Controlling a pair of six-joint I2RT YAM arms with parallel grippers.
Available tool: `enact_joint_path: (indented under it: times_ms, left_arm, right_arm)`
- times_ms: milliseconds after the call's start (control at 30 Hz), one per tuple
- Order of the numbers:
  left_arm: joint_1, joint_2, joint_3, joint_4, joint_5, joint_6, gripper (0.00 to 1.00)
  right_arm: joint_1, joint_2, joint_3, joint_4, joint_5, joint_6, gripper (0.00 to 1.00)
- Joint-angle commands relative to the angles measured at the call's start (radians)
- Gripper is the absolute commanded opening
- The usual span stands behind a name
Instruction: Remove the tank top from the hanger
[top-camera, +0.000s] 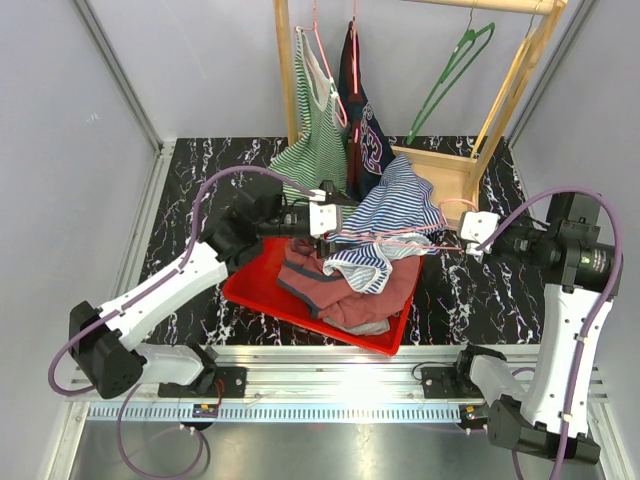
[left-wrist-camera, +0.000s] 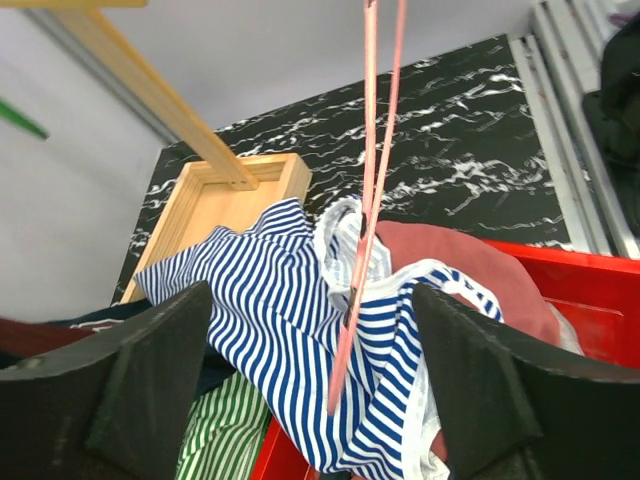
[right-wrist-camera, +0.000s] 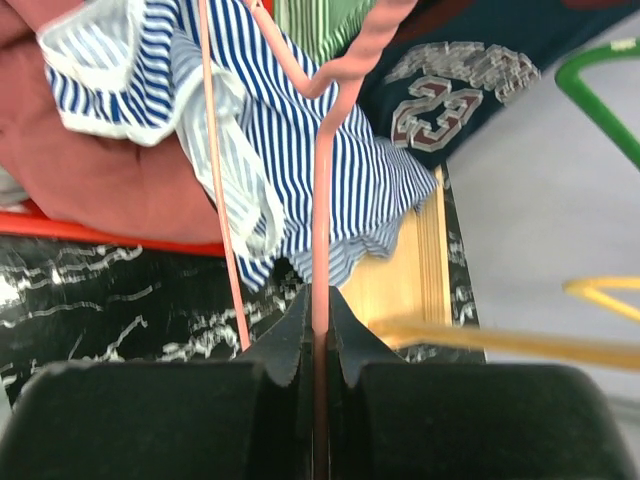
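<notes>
Over the red tray (top-camera: 262, 292), the blue-and-white striped tank top (top-camera: 398, 212) lies loose below a pink hanger (top-camera: 405, 241) held above the black marbled desk (top-camera: 480, 300). Much of the hanger is in plain view above the cloth, but which end carries the hook is hard to make out from above. Its long axis runs roughly level, left to right, between the two arms. The tank top is bunched, so its full shape cannot be read; its far part spreads toward the base of the wooden rack (top-camera: 445, 165), while a white-edged opening droops on the near side onto a maroon garment (top-camera: 365, 300) in the tray.

From the right wrist, the right tool (right-wrist-camera: 319, 320) is clamped tight on one pink wire of the hanger (right-wrist-camera: 322, 200), with striped cloth (right-wrist-camera: 300, 150) just past it. From the left wrist, the left tool (left-wrist-camera: 312, 335) stands wide apart, gripping nothing; the hanger wires (left-wrist-camera: 370, 200) run through the gap between its fingers (left-wrist-camera: 150, 380), over the tank top (left-wrist-camera: 270, 320). Behind, a green striped top (top-camera: 315, 130) and a navy jersey (top-camera: 365, 135) hang on the rack, partly cut off at the frame's top.
</notes>
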Motion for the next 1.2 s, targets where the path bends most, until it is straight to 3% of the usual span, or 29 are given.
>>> enact_joint_path:
  times_ms: [0,233,333,367,400,500,633,667,733,767,833,1000,1167]
  left_arm:
    - [0.000,0.025,0.069,-0.086,0.108,0.077,0.78]
    - [-0.034,0.063,0.116,-0.226,0.125,0.160,0.63]
    - [-0.049,0.074,0.123,-0.247,0.100,0.174,0.52]
    - [-0.049,0.073,0.123,-0.247,0.096,0.176,0.44]
    - [-0.052,0.071,0.122,-0.246,0.077,0.176,0.27]
    - [-0.054,0.051,0.103,-0.220,0.033,0.168,0.00]
    - [-0.055,0.001,0.048,-0.168,-0.028,0.124,0.00]
    - [-0.055,-0.022,0.024,-0.162,-0.051,0.110,0.00]
    - [-0.054,-0.044,0.001,-0.161,-0.130,0.070,0.00]
    - [-0.054,-0.065,-0.012,-0.166,-0.151,0.058,0.00]
    - [-0.055,-0.084,-0.039,-0.187,-0.232,0.021,0.00]
    - [-0.052,-0.144,-0.087,-0.215,-0.398,-0.074,0.00]
    - [-0.048,-0.153,-0.078,-0.237,-0.507,-0.159,0.00]
  right_arm:
    - [0.018,0.002,-0.020,-0.277,-0.150,-0.073,0.00]
    - [0.043,0.022,-0.046,-0.276,-0.212,-0.090,0.00]
    - [0.048,0.033,-0.051,-0.276,-0.230,-0.091,0.00]
    - [0.049,0.033,-0.051,-0.274,-0.232,-0.093,0.00]
    - [0.051,0.036,-0.054,-0.274,-0.232,-0.093,0.00]
    - [0.051,0.039,-0.066,-0.274,-0.230,-0.093,0.00]
    - [0.051,0.024,-0.103,-0.230,-0.239,-0.039,0.15]
    - [0.051,0.016,-0.112,-0.183,-0.244,0.012,0.32]
    - [0.051,-0.021,-0.141,-0.063,-0.245,0.156,0.52]
    - [0.051,-0.031,-0.146,-0.031,-0.247,0.200,0.73]
    - [0.051,-0.024,-0.123,0.026,-0.239,0.273,0.97]
    - [0.051,-0.021,-0.097,0.202,-0.164,0.579,1.00]
    - [0.049,-0.028,-0.124,0.426,0.007,0.853,1.00]
